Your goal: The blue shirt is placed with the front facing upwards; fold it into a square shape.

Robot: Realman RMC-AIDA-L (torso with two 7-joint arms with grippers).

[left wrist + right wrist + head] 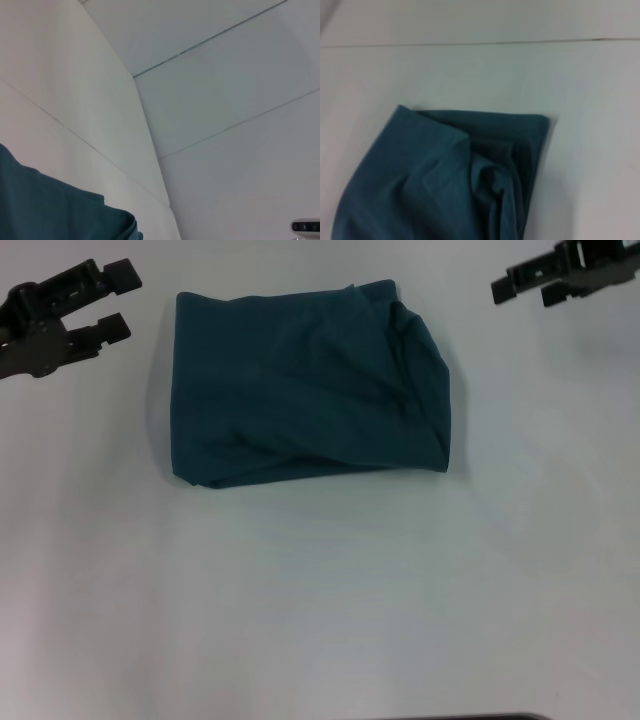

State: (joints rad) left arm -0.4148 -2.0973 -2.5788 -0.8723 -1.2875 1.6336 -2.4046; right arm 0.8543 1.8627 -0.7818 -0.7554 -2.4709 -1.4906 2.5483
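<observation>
The left gripper (122, 302) is hovering with its jaws spread wide, holding nothing, off to the shirt's left. The right gripper (520, 285) is hanging likewise parted and empty, far right. Between them the blue shirt (305, 390) is lying folded into a rough square on the white table (330, 600).

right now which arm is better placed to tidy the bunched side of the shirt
Right, probably. The blue shirt is bunched on its right side, the side nearest the open right gripper. The left gripper, also open, sits beside the neater left edge.
</observation>
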